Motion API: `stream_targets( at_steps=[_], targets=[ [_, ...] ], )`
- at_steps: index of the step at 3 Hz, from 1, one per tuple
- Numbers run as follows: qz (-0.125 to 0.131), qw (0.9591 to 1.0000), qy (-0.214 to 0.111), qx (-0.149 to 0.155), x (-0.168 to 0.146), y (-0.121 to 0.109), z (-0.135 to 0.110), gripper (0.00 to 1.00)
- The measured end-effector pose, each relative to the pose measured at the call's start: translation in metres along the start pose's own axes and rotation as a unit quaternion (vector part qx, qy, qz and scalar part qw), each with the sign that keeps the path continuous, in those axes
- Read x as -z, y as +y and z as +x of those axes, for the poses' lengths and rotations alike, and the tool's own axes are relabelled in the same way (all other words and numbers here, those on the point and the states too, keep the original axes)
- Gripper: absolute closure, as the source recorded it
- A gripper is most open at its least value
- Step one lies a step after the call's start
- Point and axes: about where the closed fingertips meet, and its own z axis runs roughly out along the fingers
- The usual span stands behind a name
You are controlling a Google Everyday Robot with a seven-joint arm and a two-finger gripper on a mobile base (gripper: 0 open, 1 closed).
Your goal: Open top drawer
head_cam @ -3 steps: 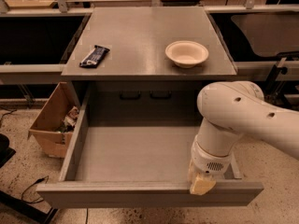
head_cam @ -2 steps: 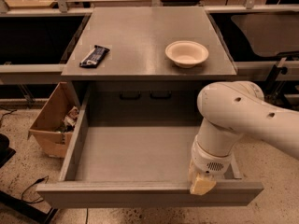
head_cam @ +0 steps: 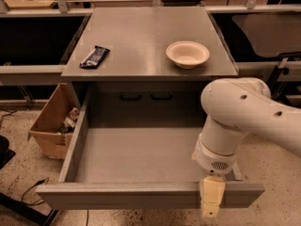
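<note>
The top drawer (head_cam: 136, 154) is pulled far out from under the grey cabinet top (head_cam: 146, 36). Its grey box-like inside is bare. Its flat handleless front panel (head_cam: 117, 196) faces the bottom of the view. My gripper (head_cam: 211, 199) hangs from the white arm (head_cam: 244, 117) at the right end of the front panel, right over its top edge. Its white body and open cream-coloured fingers show.
A black snack bar (head_cam: 94, 56) and a cream bowl (head_cam: 187, 54) lie on the cabinet top. A cardboard box (head_cam: 51, 124) with rubbish stands on the floor left of the drawer. Cables (head_cam: 28, 192) lie on the floor at the lower left.
</note>
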Motion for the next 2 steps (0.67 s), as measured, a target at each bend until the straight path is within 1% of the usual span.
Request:
stream_targets(
  at_steps=[1, 2],
  targets=[
    [0.036, 0.9993, -0.002, 0.011, 0.067, 0.011, 0.008, 0.00],
    [0.092, 0.9950, -0.030, 0.028, 0.154, 0.025, 0.021, 0.00]
  ],
)
